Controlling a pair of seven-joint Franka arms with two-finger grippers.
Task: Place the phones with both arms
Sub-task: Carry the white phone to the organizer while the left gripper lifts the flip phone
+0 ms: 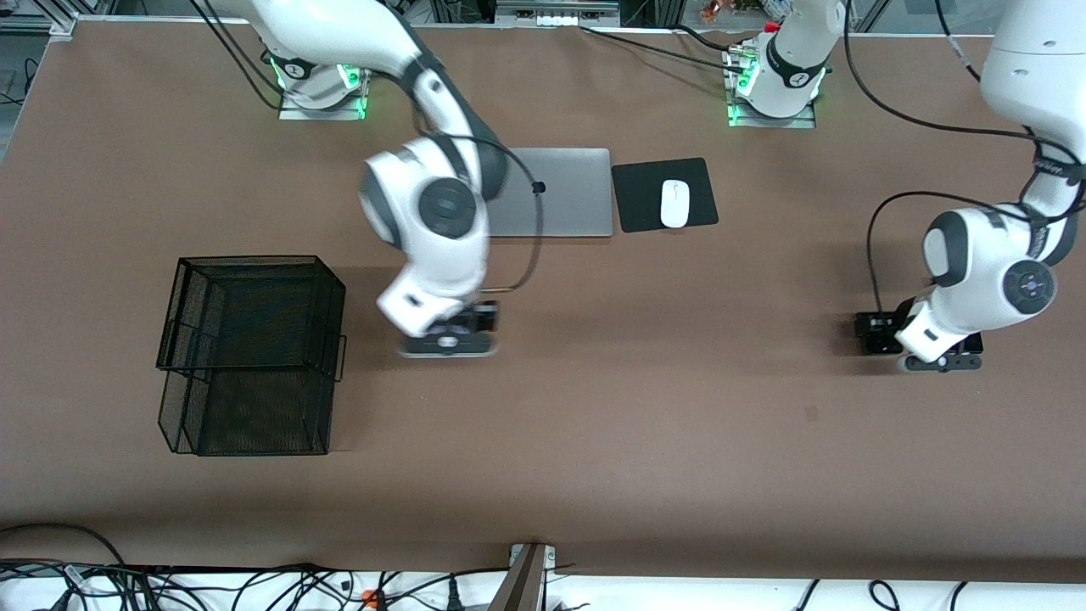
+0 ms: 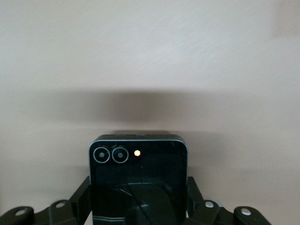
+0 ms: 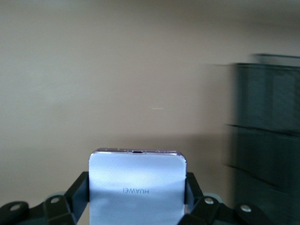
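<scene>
In the right wrist view, a pale lilac-white phone [image 3: 136,187] marked HUAWEI sits between the fingers [image 3: 79,192] of my right gripper [image 3: 137,190], which is shut on its two side edges. In the front view that gripper [image 1: 450,329] hangs high over mid-table beside the basket, its hand hiding the phone. In the left wrist view, a squarish black phone [image 2: 138,173] with two camera lenses is clamped by my left gripper [image 2: 138,192], shut on its sides. That gripper [image 1: 920,341] is low over the table toward the left arm's end.
A black wire-mesh basket [image 1: 250,356] stands toward the right arm's end and also shows in the right wrist view as the basket [image 3: 267,131]. A shut silver laptop [image 1: 564,191] lies near the bases, with a white mouse [image 1: 674,204] on a black pad [image 1: 636,195] beside it.
</scene>
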